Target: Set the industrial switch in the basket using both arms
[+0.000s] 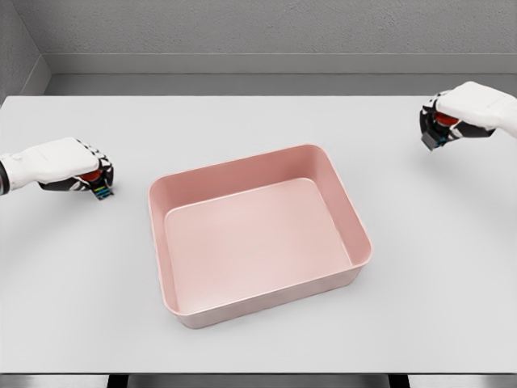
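**Ana:** Head view put the pink basket point(172, 212) near the middle of the grey table point(258, 129), turned a little out of square with the table edge, and nothing lay inside it. What did each hand have?

**Ben:** Left of the basket, the left hand point(71, 167) sat low over the table, fingers curled around a small object with red and dark parts point(98, 184). It seemed to touch the surface or sit just above it; I couldn't tell which.

**Ana:** And the other one?

**Ben:** Well to the right of the basket and farther back, the right hand point(462, 113) was closed on a similar small dark piece with a red part point(440, 129), apparently held clear of the table.

**Ana:** So where was the industrial switch?

**Ben:** Outside the basket. Each hand gripped one switch-like piece, on opposite sides of the basket, well apart from it and from each other. They were too small for me to make out more.
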You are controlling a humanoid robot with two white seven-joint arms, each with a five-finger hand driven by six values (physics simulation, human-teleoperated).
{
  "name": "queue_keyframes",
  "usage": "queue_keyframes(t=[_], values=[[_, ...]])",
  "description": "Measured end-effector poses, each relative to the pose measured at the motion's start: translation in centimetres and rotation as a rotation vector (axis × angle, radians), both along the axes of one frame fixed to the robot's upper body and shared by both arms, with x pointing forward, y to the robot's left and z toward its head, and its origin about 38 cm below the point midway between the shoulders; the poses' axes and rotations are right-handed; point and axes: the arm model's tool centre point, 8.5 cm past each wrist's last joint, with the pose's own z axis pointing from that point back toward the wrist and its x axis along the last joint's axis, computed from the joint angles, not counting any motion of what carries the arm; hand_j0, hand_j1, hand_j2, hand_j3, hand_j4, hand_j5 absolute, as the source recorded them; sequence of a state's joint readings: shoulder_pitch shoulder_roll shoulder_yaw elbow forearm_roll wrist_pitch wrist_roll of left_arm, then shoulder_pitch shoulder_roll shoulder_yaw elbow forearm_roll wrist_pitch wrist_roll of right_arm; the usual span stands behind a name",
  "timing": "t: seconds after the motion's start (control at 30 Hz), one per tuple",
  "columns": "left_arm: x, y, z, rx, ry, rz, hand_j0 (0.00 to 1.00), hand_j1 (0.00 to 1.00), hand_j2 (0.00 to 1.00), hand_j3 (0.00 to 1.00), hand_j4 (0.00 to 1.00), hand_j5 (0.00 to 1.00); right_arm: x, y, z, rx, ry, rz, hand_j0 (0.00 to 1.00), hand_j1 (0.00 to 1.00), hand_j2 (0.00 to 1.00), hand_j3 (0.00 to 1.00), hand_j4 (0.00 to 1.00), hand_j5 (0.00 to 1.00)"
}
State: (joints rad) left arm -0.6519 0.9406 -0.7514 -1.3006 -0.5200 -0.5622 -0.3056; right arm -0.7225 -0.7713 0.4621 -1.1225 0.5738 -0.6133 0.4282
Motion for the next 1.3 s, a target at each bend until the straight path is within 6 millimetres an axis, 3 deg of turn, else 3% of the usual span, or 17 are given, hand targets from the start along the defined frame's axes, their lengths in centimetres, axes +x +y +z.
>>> queue_keyframes(t=[0.2,0.47,0.57,0.7,1.03,1.3], values=[[-0.1,0.3,1.7,-0.029,-0.011,-0.029,0.38,0.38,0.38,0.38,0.38,0.38,-0.4,1.3,1.0,-0.004,-0.034,0.045,0.38,0.38,0.38,0.38,0.38,0.38],[0.2,2.9,7.2,-0.091,-0.074,0.013,0.38,0.38,0.38,0.38,0.38,0.38,-1.5,2.6,3.2,-0.017,-0.099,0.104,0.38,0.38,0.38,0.38,0.38,0.38],[0.0,2.9,8.2,-0.107,-0.084,0.010,0.39,0.39,0.39,0.39,0.39,0.39,-2.0,3.2,3.4,-0.018,-0.113,0.127,0.38,0.38,0.38,0.38,0.38,0.38],[-0.3,1.7,9.6,-0.118,-0.110,-0.032,0.38,0.38,0.38,0.38,0.38,0.38,-2.8,4.3,3.6,-0.010,-0.123,0.167,0.38,0.38,0.38,0.38,0.38,0.38],[-3.0,-3.5,14.2,-0.150,-0.186,-0.226,0.38,0.38,0.38,0.38,0.38,0.38,-4.3,6.7,5.0,0.010,-0.164,0.256,0.37,0.37,0.37,0.37,0.37,0.37],[-5.2,-7.6,13.9,-0.190,-0.153,-0.366,0.38,0.38,0.38,0.38,0.38,0.38,-5.6,8.8,5.4,0.048,-0.177,0.328,0.38,0.38,0.38,0.38,0.38,0.38]])
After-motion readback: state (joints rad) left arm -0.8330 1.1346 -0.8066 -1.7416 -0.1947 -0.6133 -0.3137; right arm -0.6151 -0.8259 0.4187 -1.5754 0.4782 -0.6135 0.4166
